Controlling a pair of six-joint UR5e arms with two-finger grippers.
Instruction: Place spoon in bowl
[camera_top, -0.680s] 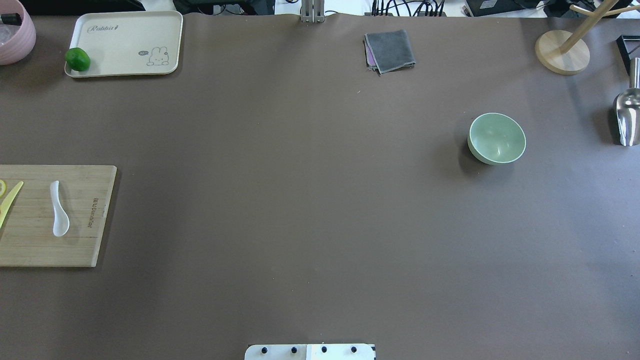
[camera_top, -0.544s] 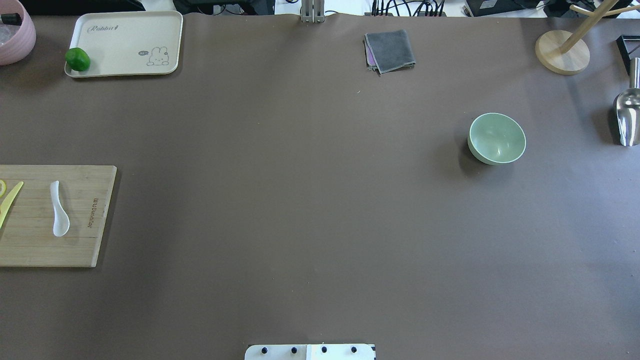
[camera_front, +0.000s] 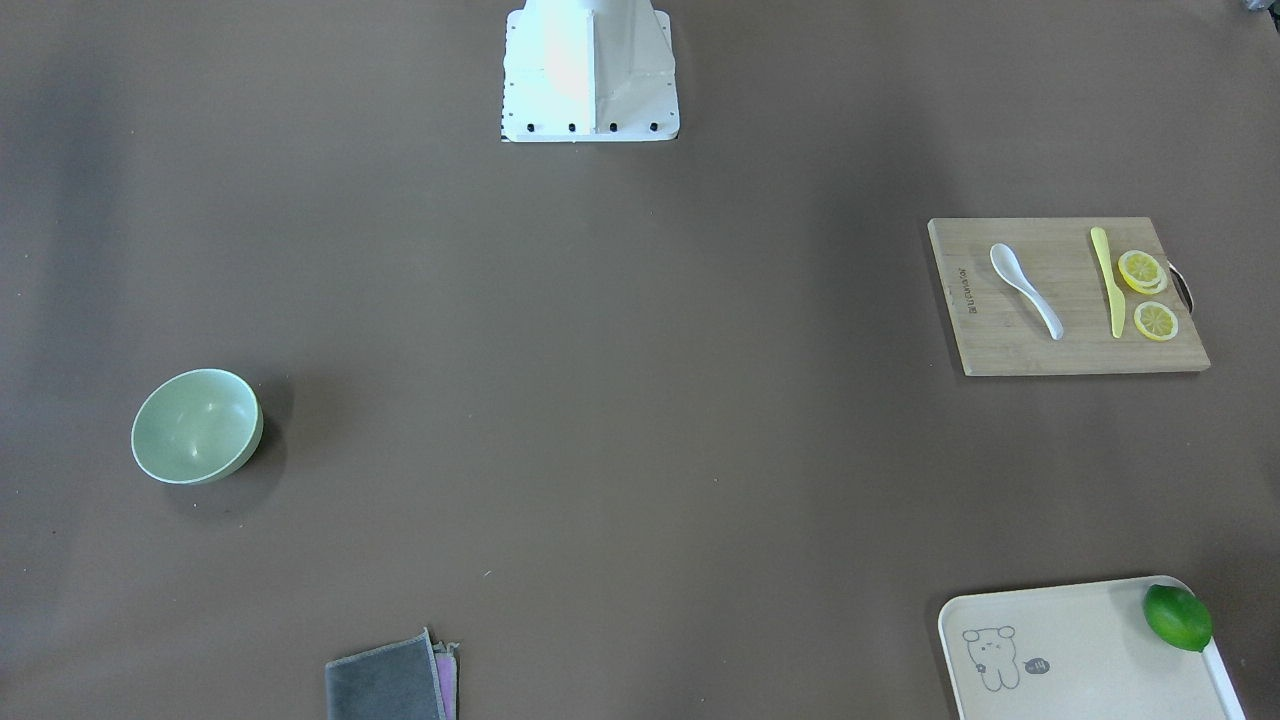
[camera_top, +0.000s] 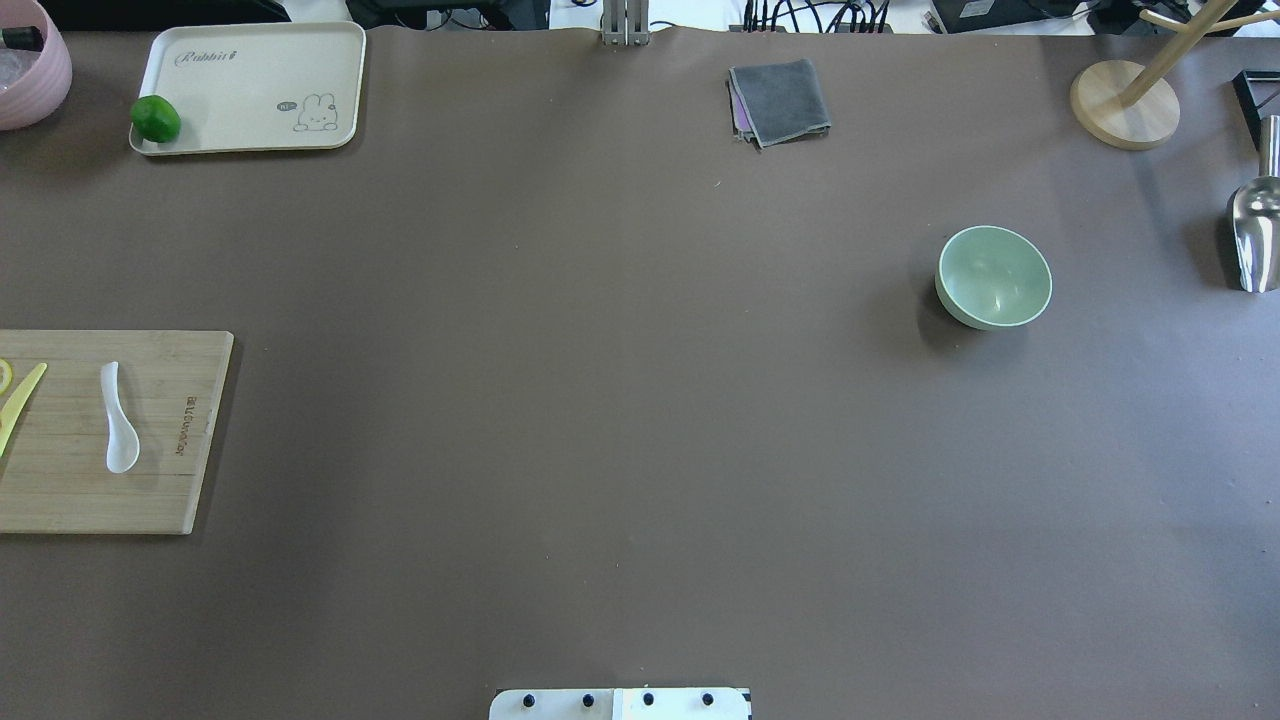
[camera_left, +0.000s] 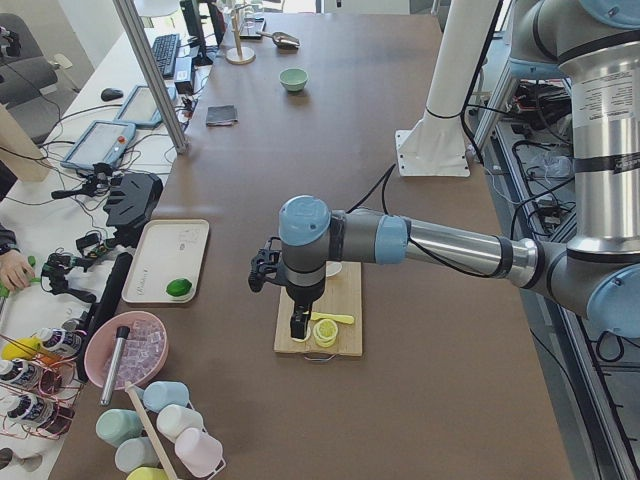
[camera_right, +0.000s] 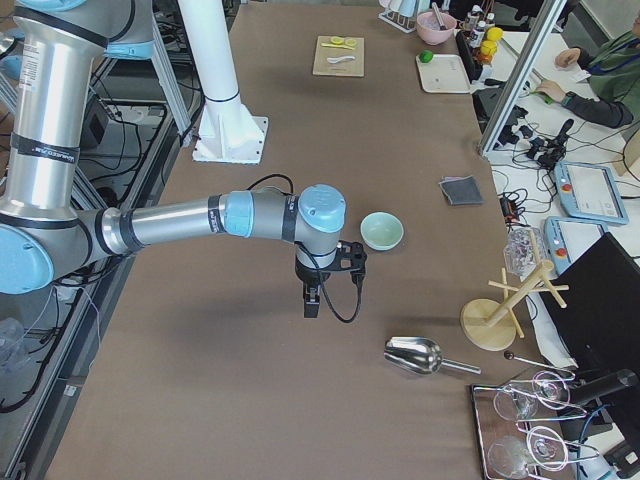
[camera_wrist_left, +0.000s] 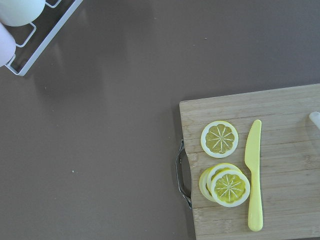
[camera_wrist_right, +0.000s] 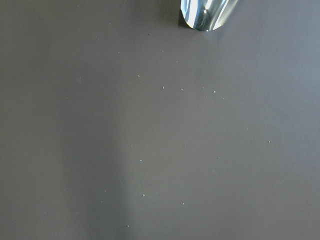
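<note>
The white spoon (camera_top: 118, 420) lies on the wooden cutting board (camera_top: 160, 490) at the table's left edge, scoop toward the robot; it also shows in the front view (camera_front: 1024, 288). The mint-green bowl (camera_top: 993, 275) stands empty on the right half of the table (camera_front: 196, 425). My left gripper (camera_left: 300, 325) hangs above the board's lemon end, apart from the spoon. My right gripper (camera_right: 312, 305) hangs above bare table near the bowl (camera_right: 381, 230). Both show only in the side views, so I cannot tell whether they are open or shut.
A yellow knife (camera_front: 1105, 280) and lemon slices (camera_front: 1141, 270) lie beside the spoon on the board. A cream tray (camera_top: 250, 60) with a lime (camera_top: 155, 118), a grey cloth (camera_top: 780, 100), a wooden stand (camera_top: 1125, 105) and a metal scoop (camera_top: 1255, 235) sit along the far and right edges.
</note>
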